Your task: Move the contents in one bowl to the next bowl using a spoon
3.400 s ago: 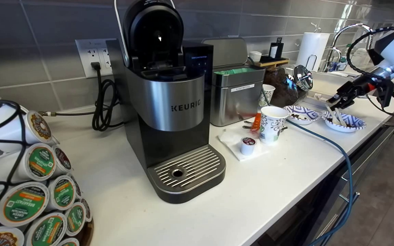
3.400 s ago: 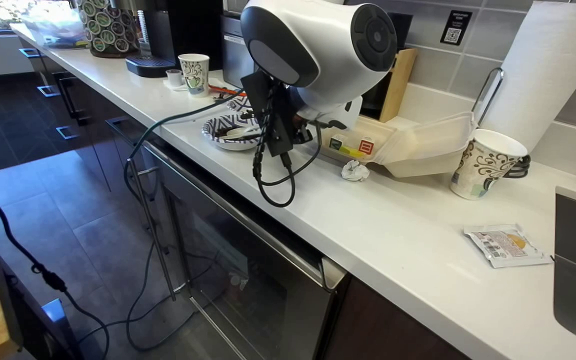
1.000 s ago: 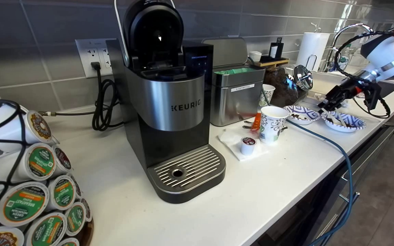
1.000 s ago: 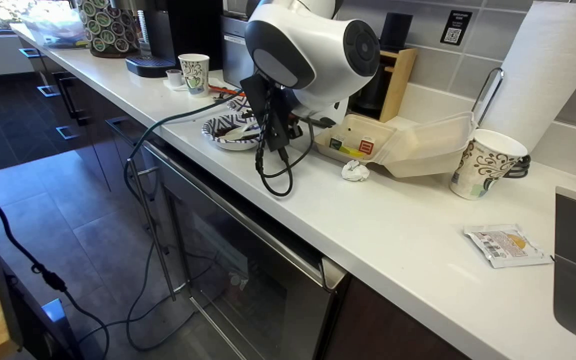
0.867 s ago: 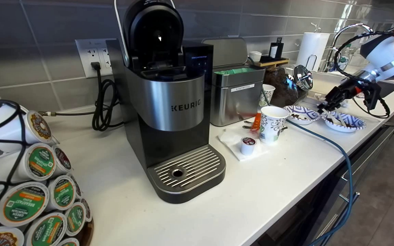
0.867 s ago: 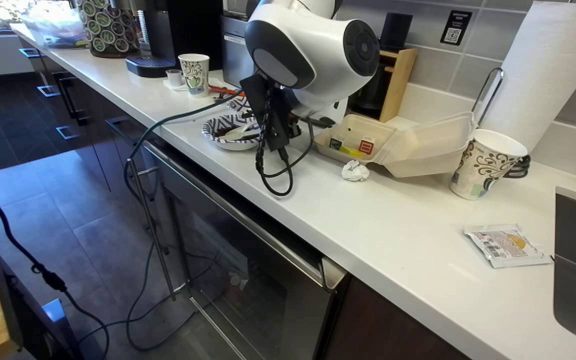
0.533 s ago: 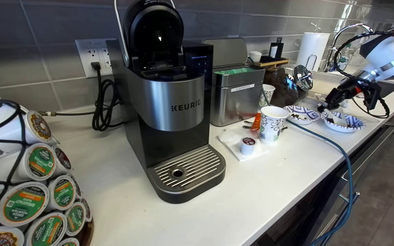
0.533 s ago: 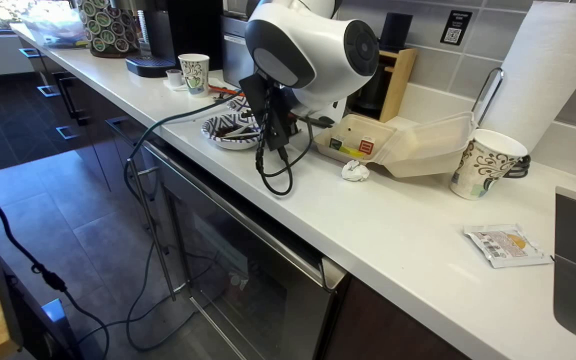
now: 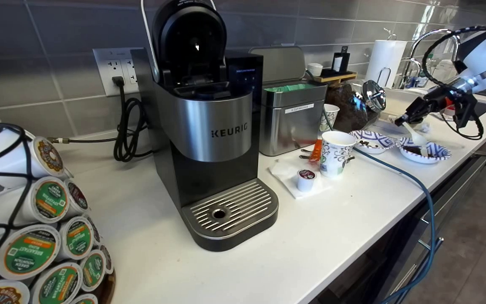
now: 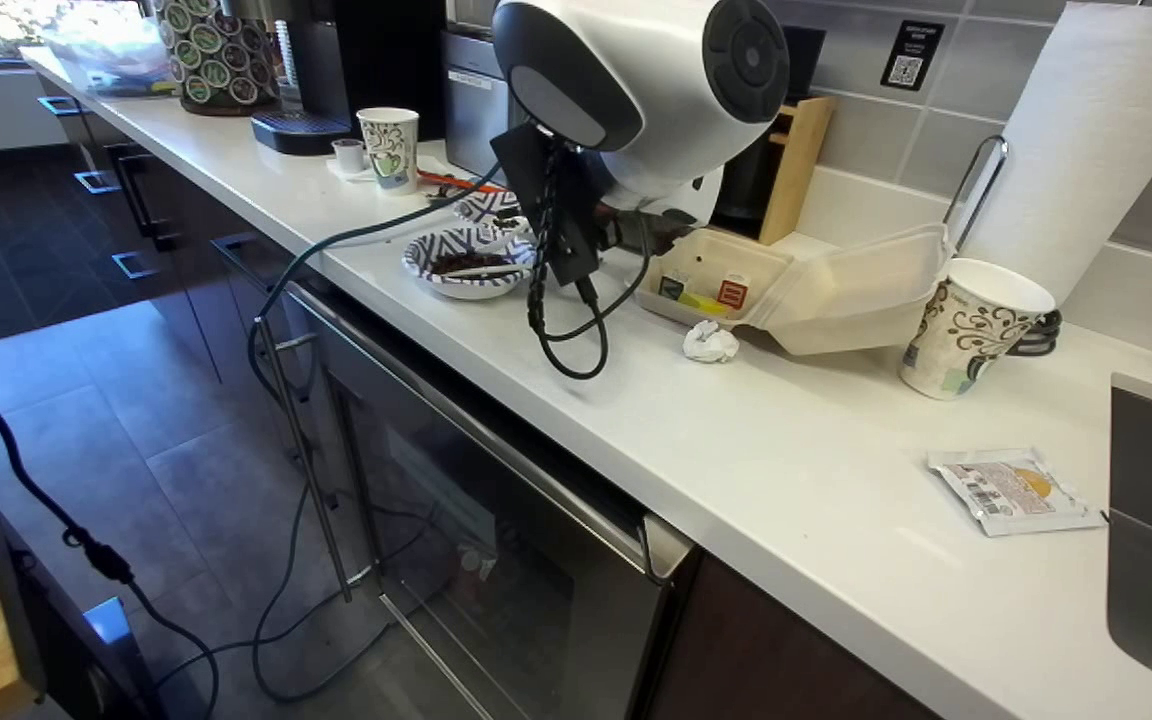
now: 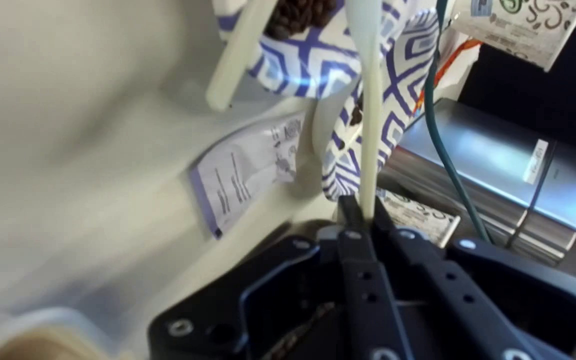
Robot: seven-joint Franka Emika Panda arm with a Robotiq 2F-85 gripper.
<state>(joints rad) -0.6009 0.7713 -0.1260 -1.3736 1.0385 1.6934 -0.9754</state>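
My gripper (image 11: 365, 206) is shut on the handle of a pale plastic spoon (image 11: 370, 107); its head reaches over the top of the wrist view. The spoon (image 9: 414, 134) slants down above the right-hand bowl (image 9: 444, 151); whether it touches the bowl is unclear. This blue-and-white bowl (image 11: 318, 75) holds dark beans (image 11: 302, 12). A second pale utensil (image 11: 235, 60) lies in it, handle over the rim. The neighbouring bowl (image 11: 400, 87), same pattern, contains a few dark beans; it also shows in an exterior view (image 10: 484, 205). The spoon's scoop side is hard to make out.
A white packet (image 11: 248, 162) lies beside the bowls. A teal cable (image 9: 416, 175) crosses the counter. Close by stand paper cups (image 9: 336, 154), a metal bin (image 9: 293, 118) and a jar of dark beans (image 9: 348, 112). Behind the arm are an opened carton (image 10: 711, 280) and crumpled paper (image 10: 710, 342).
Over the last second my jaws have shut on the spoon handle. The arm has then risen and drawn back, lifting the spoon away from the second utensil, which stays in the bowl.
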